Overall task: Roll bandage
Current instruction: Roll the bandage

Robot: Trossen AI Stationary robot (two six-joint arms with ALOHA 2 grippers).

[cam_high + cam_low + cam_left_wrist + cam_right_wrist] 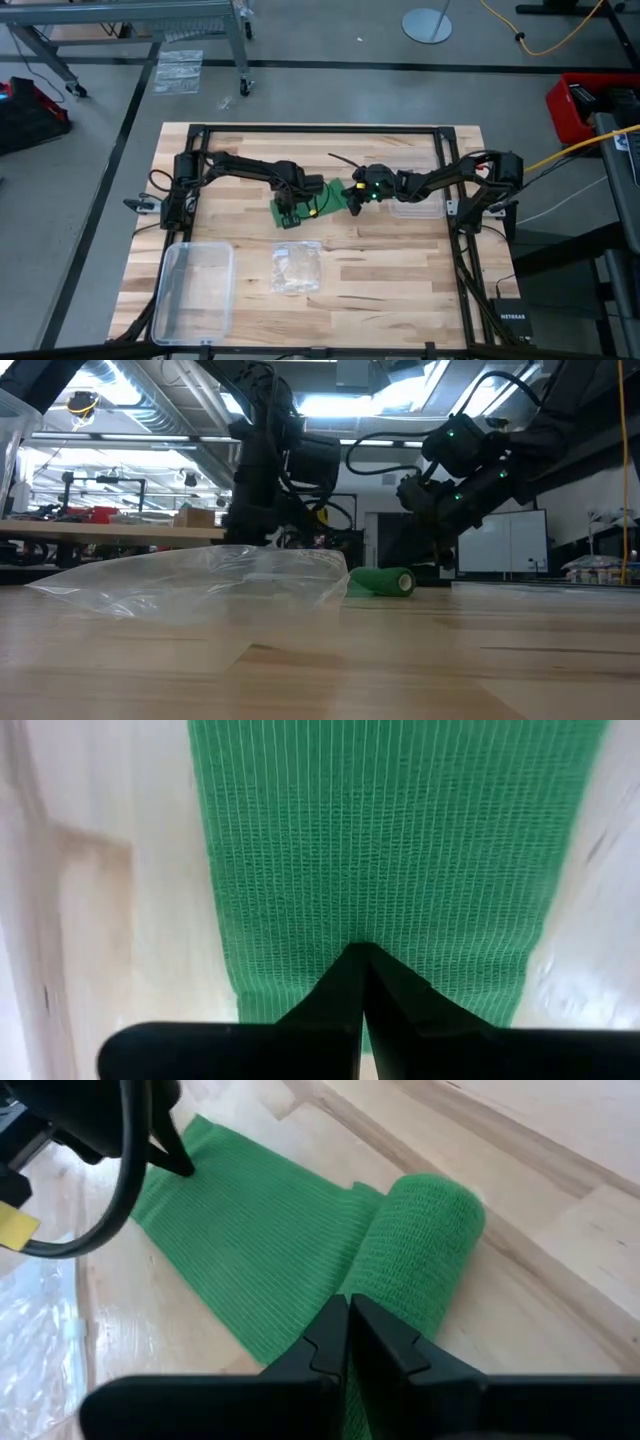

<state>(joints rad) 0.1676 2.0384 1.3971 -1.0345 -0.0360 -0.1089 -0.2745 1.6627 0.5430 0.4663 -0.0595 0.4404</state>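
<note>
Mid-table, the bandage (300, 1250) lies partly rolled: a flat green strip ending in a roll (425, 1230). The left gripper (360, 955), its 2 fingers fully closed, presses its tip onto the flat strip. The right gripper (348, 1308), fingers closed to a thin slit with nothing between them, rests against the roll's near side. A clear plastic bag (200, 575) lies nearby.

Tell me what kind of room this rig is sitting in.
Probably a workshop or robotics lab, not a home: a bare grey concrete floor surrounds the pale wooden butcher-block table, a metal-framed rolling cart stands behind it, and exposed ceiling ducts and long workbenches show across the room.
</note>
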